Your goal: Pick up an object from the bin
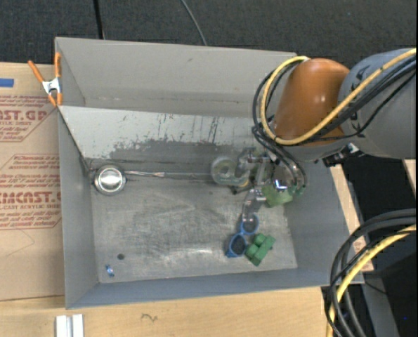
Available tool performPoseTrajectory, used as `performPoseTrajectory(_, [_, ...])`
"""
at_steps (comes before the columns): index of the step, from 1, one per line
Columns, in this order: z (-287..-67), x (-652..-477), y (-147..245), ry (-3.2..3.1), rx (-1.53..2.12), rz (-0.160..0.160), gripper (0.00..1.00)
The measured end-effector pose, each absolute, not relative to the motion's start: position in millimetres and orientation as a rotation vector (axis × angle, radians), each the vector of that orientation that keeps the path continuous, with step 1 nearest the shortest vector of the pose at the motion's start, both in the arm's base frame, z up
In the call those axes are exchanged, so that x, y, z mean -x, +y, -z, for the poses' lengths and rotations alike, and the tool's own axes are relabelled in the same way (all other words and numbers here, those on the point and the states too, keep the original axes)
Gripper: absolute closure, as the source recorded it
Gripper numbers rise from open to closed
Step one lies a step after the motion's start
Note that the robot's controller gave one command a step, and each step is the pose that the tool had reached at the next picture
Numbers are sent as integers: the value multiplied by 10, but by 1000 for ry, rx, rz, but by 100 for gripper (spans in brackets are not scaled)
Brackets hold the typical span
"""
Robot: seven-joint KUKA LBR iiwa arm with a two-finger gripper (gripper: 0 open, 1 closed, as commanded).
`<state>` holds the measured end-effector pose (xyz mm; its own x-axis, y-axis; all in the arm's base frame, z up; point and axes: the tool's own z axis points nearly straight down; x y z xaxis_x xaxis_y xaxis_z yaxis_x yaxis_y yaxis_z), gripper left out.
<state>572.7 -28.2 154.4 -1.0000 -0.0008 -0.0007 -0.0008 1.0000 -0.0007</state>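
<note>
The bin (173, 69) is grey sheet metal with sloping walls. Its flat floor is scuffed and streaked, with darker rub marks along the back.

The arm comes in from the right of the frame under a smooth, rounded orange cover (310, 97) looped with yellow and black cables (268, 111). Its gripper (252, 188) is down at the right-middle of the floor. Whether it is spread or pressed together cannot be told.

- **Green things (two):** a soft-edged green lump (280, 194) sits right against the gripper's right side. A blocky, stepped green block (261, 248) lies at the lower right.
- **Blue piece (one):** a rounded blue piece (236, 245) touches that block on its left, directly below the gripper.
- **Silver scoop (one):** a shiny scoop (110, 180) with a round cup lies at the left-middle. Its thin straight handle runs right toward a dull grey loop (223, 168) just left of the gripper.
- **Blue speck (one):** a tiny blue speck (110, 271) lies near the lower left corner.

The middle and lower left of the floor lie bare. The block and the blue piece sit near the front edge and the right wall.
</note>
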Motion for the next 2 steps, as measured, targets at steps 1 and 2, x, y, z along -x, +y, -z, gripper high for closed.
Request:
performPoseTrajectory(1, [-722, -5551, -970, 3128, -211, -8, 0])
performPoseTrajectory(2, [-800, -5085, -530, 3067, 236, 11, 0])
